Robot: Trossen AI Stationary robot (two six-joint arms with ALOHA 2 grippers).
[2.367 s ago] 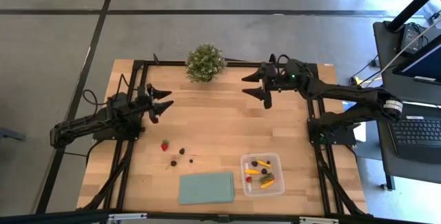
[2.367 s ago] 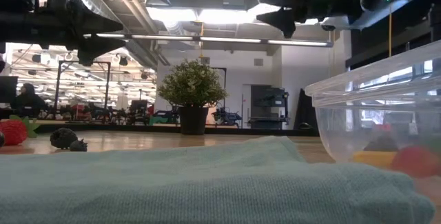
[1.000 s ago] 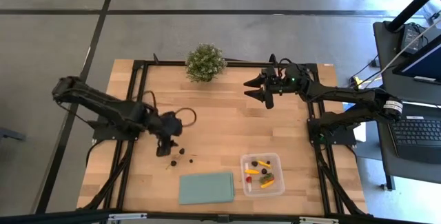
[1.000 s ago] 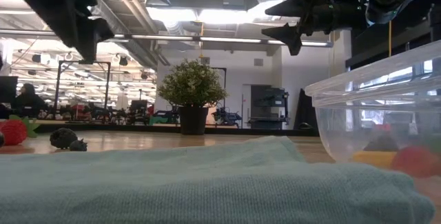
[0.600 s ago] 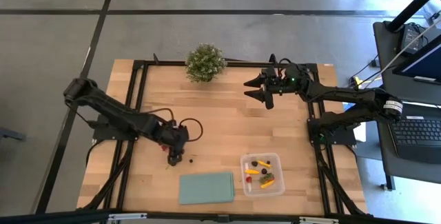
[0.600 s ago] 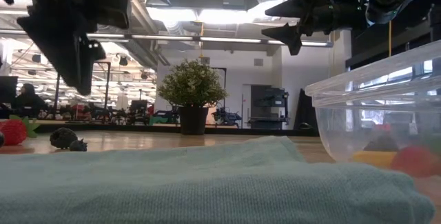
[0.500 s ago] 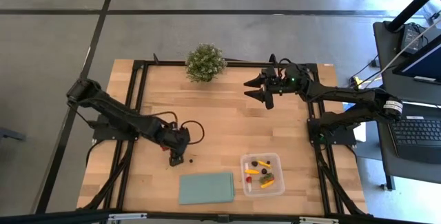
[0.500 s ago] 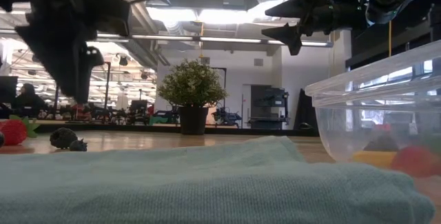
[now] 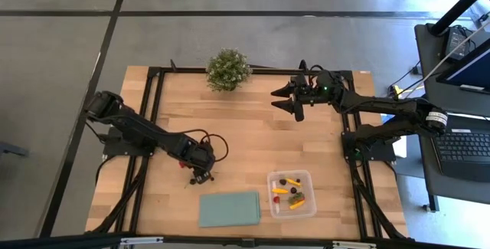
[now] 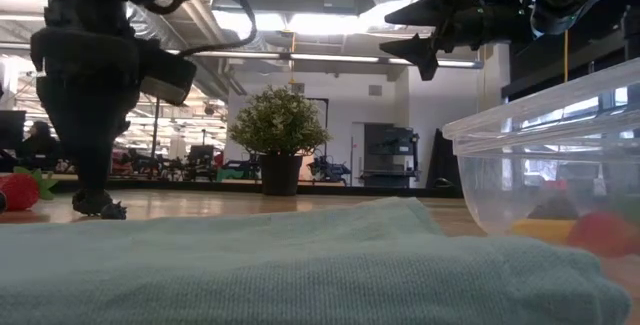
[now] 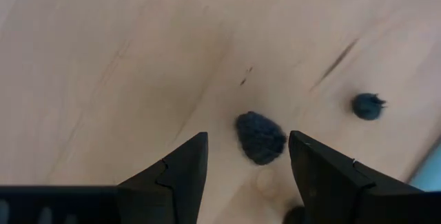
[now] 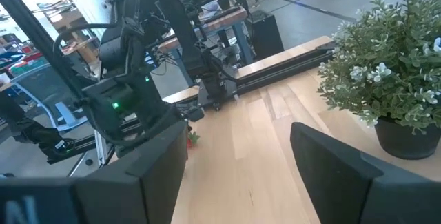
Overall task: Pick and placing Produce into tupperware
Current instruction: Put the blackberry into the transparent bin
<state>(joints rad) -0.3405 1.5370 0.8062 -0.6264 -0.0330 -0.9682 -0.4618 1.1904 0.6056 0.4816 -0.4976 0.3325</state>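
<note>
A dark round berry (image 11: 260, 136) is lying on the worktop (image 9: 253, 138) between the two spread fingers of the left gripper (image 11: 248, 172); in the left wrist view neither finger is touching it, so the gripper is standing open and holding nothing. A smaller dark berry (image 11: 367, 105) is sitting apart from the first one, beyond the finger (image 11: 331, 176) on that side. In the high view this gripper (image 9: 200, 177) is pointing down at about 8 o'clock from the worktop's centre, and its arm is reaching in from 9 o'clock. In the low view a strawberry (image 10: 20, 189) with a green top is resting on the wood at the far left, beside the dark mass of the left arm.

The tupperware (image 9: 306, 178) is sitting at about 5 o'clock on the worktop, already containing several pieces of produce: dark berries (image 9: 282, 181), a red piece (image 9: 276, 198) and yellow-orange pieces (image 9: 282, 191). A pale-green cloth (image 9: 229, 208) is lying flat just at 9 o'clock of the box, and at 5 o'clock of the left gripper.

The right gripper (image 9: 289, 99) is hovering well above the worktop at about 1 o'clock, with its fingers standing wide apart and nothing between them. A potted plant (image 9: 227, 69) is standing at the 12 o'clock edge, at 10 o'clock of that gripper.
</note>
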